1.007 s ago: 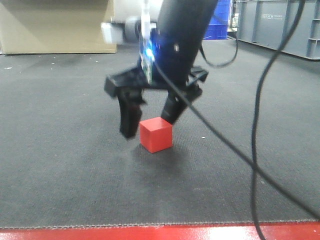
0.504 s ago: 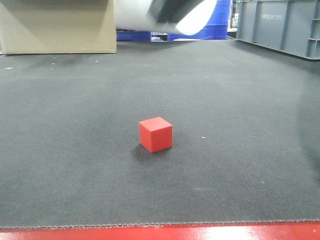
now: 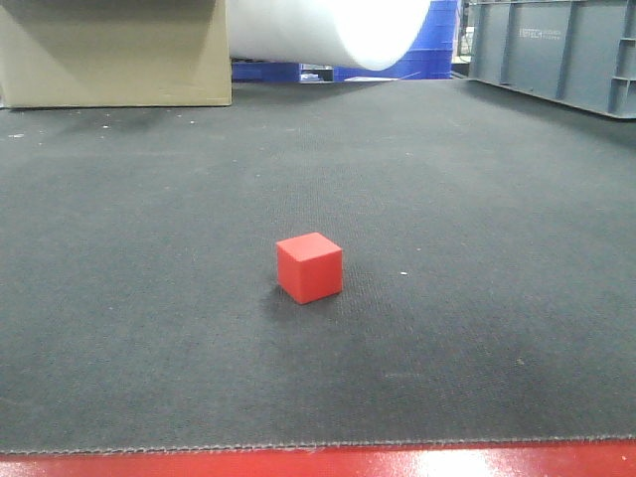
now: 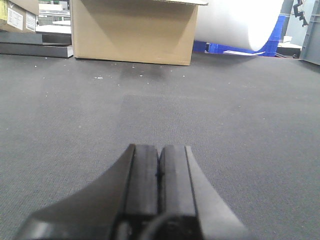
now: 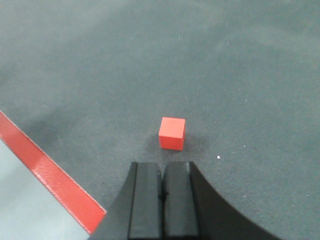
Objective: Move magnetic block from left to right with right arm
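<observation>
Dark grey woven matting (image 3: 149, 328) fills the scene, edged along its near side by a red strip (image 3: 318, 465), and on it the magnetic block (image 3: 309, 266) is seen standing free, flat on one face, touched by nothing. From the right wrist view the block (image 5: 172, 133) is found just ahead of the right gripper (image 5: 163, 200) and a little to the right of its centre line, lower than the fingers, with open mat between block and fingertips; the red strip (image 5: 50, 175) runs diagonally off to the left of it. The right jaws are pressed together with nothing between them, so no grasp is held. As a cube, the block offers no long axis, and its faces are seen turned slightly against the line of the fingers. The left gripper (image 4: 160, 185) is likewise clenched on nothing, and no block is shown in its view, only mat, a cardboard box (image 4: 132, 30) and a large white roll (image 4: 240, 22) behind; the right arm is therefore judged the nearer one. Should the block need grasping again, the jaws would first have to be parted, then carried forward, down and slightly rightward. Whether the block already lies at its right-hand place cannot be told from these views. Grey crates (image 3: 556, 50) are seen at the far right
</observation>
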`<action>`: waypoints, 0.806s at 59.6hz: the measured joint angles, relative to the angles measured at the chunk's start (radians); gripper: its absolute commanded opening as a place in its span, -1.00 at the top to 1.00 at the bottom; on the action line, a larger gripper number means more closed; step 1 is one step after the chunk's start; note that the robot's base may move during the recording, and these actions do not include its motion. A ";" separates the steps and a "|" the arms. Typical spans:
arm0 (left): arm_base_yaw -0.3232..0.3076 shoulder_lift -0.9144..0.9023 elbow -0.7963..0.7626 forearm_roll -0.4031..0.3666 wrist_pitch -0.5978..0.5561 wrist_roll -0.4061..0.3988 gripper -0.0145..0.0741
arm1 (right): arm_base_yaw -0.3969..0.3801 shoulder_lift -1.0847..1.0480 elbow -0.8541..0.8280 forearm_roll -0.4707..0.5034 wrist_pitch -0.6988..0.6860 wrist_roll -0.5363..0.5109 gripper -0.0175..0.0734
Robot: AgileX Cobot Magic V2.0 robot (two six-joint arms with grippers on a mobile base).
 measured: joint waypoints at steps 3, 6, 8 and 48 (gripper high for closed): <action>0.000 0.000 0.000 0.000 0.000 0.000 0.94 | 0.000 -0.042 0.016 0.000 0.000 0.000 0.44; 0.000 0.000 0.000 0.000 0.000 0.000 0.94 | 0.000 -0.078 0.024 0.000 0.000 0.000 0.44; 0.000 0.000 0.000 0.000 0.000 0.000 0.94 | 0.000 -0.094 0.026 0.000 0.002 0.000 0.44; 0.000 0.000 0.000 0.000 0.000 0.000 0.94 | -0.140 -0.249 0.173 -0.043 -0.142 0.000 0.44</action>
